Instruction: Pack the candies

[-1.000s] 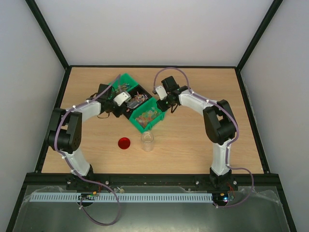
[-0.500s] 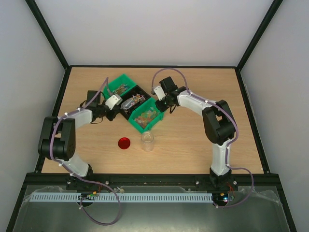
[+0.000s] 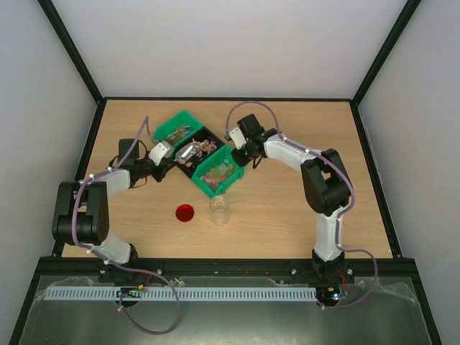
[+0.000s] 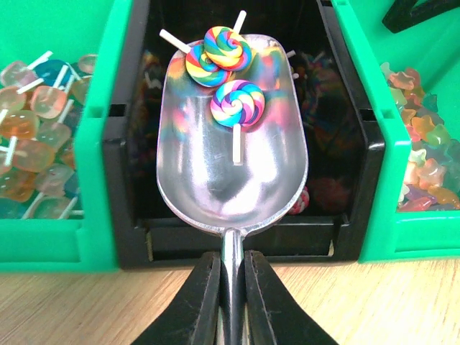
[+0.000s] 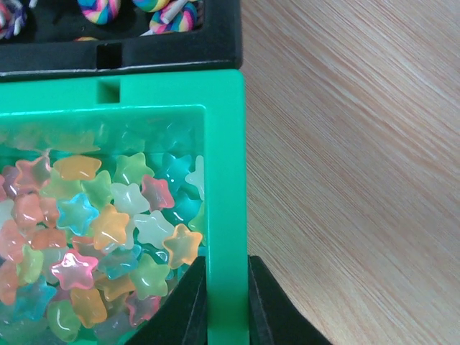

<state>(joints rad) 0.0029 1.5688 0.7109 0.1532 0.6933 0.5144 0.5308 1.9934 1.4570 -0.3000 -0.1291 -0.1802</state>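
My left gripper (image 4: 231,260) is shut on the handle of a silver scoop (image 4: 230,172). The scoop holds three rainbow swirl lollipop candies (image 4: 237,102) and hangs over the black middle bin (image 4: 129,237). In the top view the left gripper (image 3: 171,154) and the scoop (image 3: 189,152) are at the bins' left side. My right gripper (image 5: 227,277) is shut on the wall of the green bin (image 5: 224,180) full of star-shaped candies (image 5: 108,230). It also shows in the top view (image 3: 242,154).
Three bins stand in a diagonal row: a green one (image 3: 175,130) with square lollipops, the black one (image 3: 206,147), and the green star bin (image 3: 220,175). A clear jar (image 3: 220,209) and a red lid (image 3: 185,213) stand on the wooden table (image 3: 287,215) in front of them.
My left arm has drawn back to the left, pulling the scoop from deep over the black bin towards its left edge. The right gripper has stayed on the green bin's wall.
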